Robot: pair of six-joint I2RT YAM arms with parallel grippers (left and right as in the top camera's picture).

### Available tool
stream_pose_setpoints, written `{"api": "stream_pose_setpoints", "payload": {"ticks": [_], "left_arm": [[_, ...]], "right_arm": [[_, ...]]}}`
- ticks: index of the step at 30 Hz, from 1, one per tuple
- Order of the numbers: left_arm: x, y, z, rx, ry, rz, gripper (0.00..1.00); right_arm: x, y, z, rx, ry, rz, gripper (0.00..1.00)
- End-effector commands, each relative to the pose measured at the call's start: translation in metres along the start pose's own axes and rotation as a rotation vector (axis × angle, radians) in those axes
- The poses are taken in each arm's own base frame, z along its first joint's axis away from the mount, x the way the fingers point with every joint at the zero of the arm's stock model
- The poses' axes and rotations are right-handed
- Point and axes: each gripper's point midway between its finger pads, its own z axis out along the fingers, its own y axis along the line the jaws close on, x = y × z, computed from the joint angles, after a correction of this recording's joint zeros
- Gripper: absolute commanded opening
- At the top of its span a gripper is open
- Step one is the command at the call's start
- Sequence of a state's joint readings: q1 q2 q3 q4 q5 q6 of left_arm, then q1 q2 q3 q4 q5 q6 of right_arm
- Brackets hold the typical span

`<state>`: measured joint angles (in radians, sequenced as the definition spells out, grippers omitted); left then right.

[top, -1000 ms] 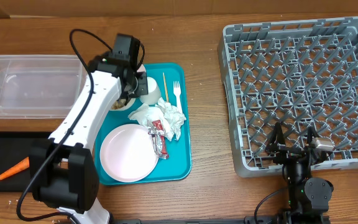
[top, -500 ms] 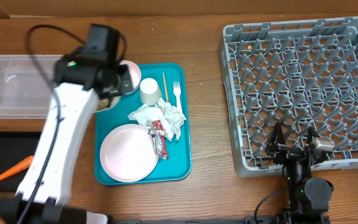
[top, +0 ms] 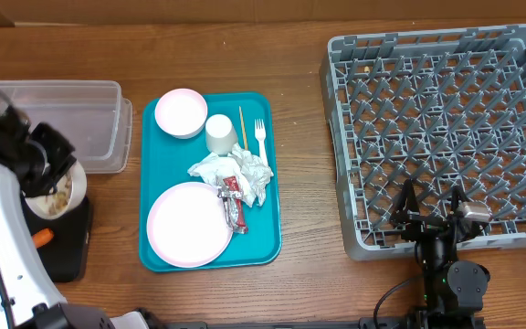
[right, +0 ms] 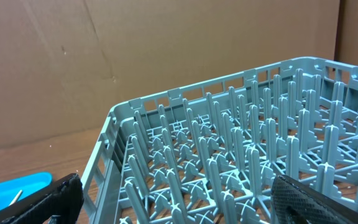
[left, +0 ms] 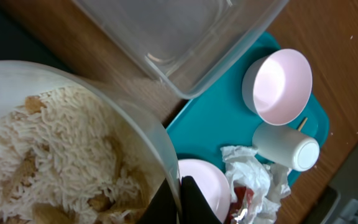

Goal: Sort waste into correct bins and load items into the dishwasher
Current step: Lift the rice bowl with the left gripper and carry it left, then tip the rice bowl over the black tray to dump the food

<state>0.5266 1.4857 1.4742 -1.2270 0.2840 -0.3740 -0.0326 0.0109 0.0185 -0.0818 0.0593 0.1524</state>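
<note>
My left gripper (top: 60, 172) is shut on the rim of a white bowl (top: 55, 194) holding rice and nut scraps (left: 55, 162), above the black tray (top: 69, 254) at the left. An orange carrot piece (top: 42, 238) lies on that tray. The clear tub (top: 80, 123) stands just behind. The teal tray (top: 268, 239) holds a pink bowl (top: 181, 112), white cup (top: 220, 133), fork (top: 260, 139), wooden stick (top: 241, 126), napkins (top: 249, 172), wrapper (top: 233, 201) and pink plate (top: 188, 224). My right gripper (top: 432, 215) is open and empty at the front edge of the grey rack (top: 446, 119).
In the left wrist view the tub's corner (left: 185, 37), pink bowl (left: 281, 84), cup (left: 288, 146) and napkins (left: 253, 174) lie beyond the held bowl. The right wrist view shows the rack's pegs (right: 229, 155). Bare wood lies between teal tray and rack.
My left arm has swung left from the teal tray, carrying the bowl of rice past the tub to above the black tray. The right arm has not moved.
</note>
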Motion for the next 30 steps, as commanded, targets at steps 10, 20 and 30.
{"api": "stream_pose_setpoints", "payload": {"ticks": [10,20,30], "left_arm": [[-0.005,0.098,0.056,0.182,-0.036,-0.408,0.04],[-0.041,0.097,0.059,0.285,-0.146,-0.417,0.04],[-0.052,0.124,0.064,0.492,-0.095,-0.577,0.04]], "right_arm": [[0.002,-0.002,0.0,0.006,-0.004,-0.007,1.0],[0.002,-0.002,0.0,0.006,-0.004,-0.007,1.0],[0.002,-0.002,0.0,0.006,-0.004,-0.007,1.0]]}}
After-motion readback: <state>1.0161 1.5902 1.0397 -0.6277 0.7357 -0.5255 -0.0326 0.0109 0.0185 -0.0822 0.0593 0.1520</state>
